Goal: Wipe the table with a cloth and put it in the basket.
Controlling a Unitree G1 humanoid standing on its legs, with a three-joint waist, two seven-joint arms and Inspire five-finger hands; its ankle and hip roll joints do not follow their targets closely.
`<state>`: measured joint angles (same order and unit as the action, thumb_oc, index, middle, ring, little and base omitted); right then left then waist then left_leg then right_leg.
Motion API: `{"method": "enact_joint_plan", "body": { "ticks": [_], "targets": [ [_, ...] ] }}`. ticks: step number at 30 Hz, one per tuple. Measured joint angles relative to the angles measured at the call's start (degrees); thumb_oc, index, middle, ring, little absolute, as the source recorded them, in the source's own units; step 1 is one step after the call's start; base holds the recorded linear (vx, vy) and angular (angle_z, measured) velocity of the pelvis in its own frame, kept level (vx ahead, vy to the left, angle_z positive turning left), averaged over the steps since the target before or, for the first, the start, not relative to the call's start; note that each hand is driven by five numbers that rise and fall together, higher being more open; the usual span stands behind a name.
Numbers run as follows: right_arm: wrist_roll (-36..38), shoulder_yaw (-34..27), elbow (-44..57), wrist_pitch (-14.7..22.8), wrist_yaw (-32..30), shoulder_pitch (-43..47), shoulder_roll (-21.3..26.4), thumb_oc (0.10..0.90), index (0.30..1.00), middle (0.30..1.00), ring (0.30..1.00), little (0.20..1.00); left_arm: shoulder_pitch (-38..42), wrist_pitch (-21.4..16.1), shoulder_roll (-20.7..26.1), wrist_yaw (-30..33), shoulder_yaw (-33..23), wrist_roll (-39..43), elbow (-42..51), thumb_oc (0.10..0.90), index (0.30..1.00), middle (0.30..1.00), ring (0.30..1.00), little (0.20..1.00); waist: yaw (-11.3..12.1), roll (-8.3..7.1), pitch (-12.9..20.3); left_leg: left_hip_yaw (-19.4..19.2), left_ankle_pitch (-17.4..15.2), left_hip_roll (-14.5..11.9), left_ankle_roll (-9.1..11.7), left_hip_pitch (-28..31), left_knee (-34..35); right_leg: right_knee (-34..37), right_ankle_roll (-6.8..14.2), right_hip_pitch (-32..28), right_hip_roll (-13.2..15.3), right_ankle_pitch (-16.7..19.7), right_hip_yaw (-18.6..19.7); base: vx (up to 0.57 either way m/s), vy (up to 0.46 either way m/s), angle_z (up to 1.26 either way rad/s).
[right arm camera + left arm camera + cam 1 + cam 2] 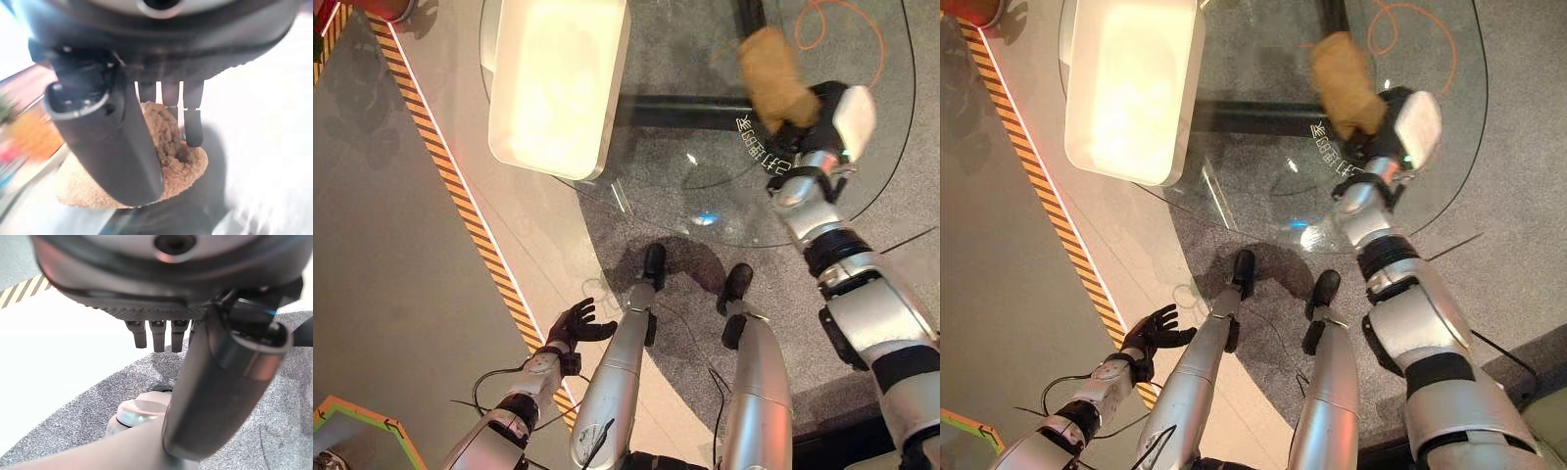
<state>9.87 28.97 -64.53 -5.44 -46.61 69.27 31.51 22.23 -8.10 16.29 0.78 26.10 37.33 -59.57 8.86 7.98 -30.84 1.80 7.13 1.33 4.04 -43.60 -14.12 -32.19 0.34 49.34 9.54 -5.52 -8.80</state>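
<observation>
Left hand (576,324) hangs low off the table, fingers spread, holding nothing. One white basket (558,83) sits at the glass table's (705,176) left edge. One tan, fuzzy, bunched cloth (771,78) near the right edge, right hand (822,117) curled round it.

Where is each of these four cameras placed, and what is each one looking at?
Left eye view: on the head, looking down at the glass table, white basket and both arms.
Right eye view: beside it, same scene; both share the brown cloth.
Left wrist view: along the idle left hand, toward the floor.
Right wrist view: along the right hand, its fingers on that cloth.
</observation>
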Motion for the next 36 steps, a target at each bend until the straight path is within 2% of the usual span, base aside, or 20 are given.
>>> {"method": "enact_joint_plan", "body": {
  "ticks": [6,14,23,29,36],
  "targets": [
    [2.81,-1.59,-0.78,1.06,-1.86,-0.01,1.26,0.100,0.300,0.300,0.300,0.200,0.06,-0.22,0.43,-0.12,-0.03,0.17,-0.02,0.800,0.900,0.900,0.900,0.900,-1.39,0.00,0.00,-0.21,-0.17,-0.03,-0.26,-0.16,0.03,0.27,0.04,0.00,-0.05,0.04,0.00,0.00,0.001,-0.01],
    [6.05,-4.07,-2.12,2.30,-2.06,0.00,1.36,0.100,0.300,0.300,0.300,0.200,0.07,-0.38,0.47,-0.26,0.00,0.22,0.11,0.800,0.900,0.900,0.900,0.900,-1.22,-0.01,0.00,-0.24,-0.22,0.03,-0.32,-0.31,0.04,0.57,0.14,0.07,-0.03,-0.04,-0.01,0.00,0.000,0.00],
    [6.01,-4.20,-1.96,2.96,-1.69,0.02,1.35,0.100,0.300,0.300,0.300,0.200,0.07,-0.36,0.57,-0.30,-0.07,0.24,0.25,0.800,0.900,0.900,0.900,0.900,-1.32,-0.03,-0.01,-0.22,-0.22,0.04,-0.33,-0.61,0.02,0.55,0.17,0.32,-0.06,-0.01,-0.01,0.00,0.000,0.00],
    [4.19,-0.76,0.36,3.26,3.25,-0.29,1.88,0.100,0.300,0.300,0.300,0.200,0.04,-0.20,0.81,-0.32,-0.79,0.17,-0.05,0.800,0.900,0.900,0.900,0.900,-2.62,-0.03,-0.02,-0.23,-0.22,-0.09,-0.33,-0.61,0.01,0.66,0.15,0.32,-0.25,0.14,0.00,0.00,0.000,-0.01],
    [-3.28,4.17,9.59,2.22,11.52,-2.86,2.56,0.100,0.300,0.300,0.300,0.200,0.08,-0.32,0.78,-0.42,-2.38,0.13,-0.07,0.800,0.900,0.900,0.900,0.900,-3.47,-0.03,-0.01,-0.48,-0.12,-1.15,-0.18,-0.59,0.11,1.46,-0.27,0.25,-1.54,0.94,0.16,-0.01,0.003,-0.08]
  ]
}}
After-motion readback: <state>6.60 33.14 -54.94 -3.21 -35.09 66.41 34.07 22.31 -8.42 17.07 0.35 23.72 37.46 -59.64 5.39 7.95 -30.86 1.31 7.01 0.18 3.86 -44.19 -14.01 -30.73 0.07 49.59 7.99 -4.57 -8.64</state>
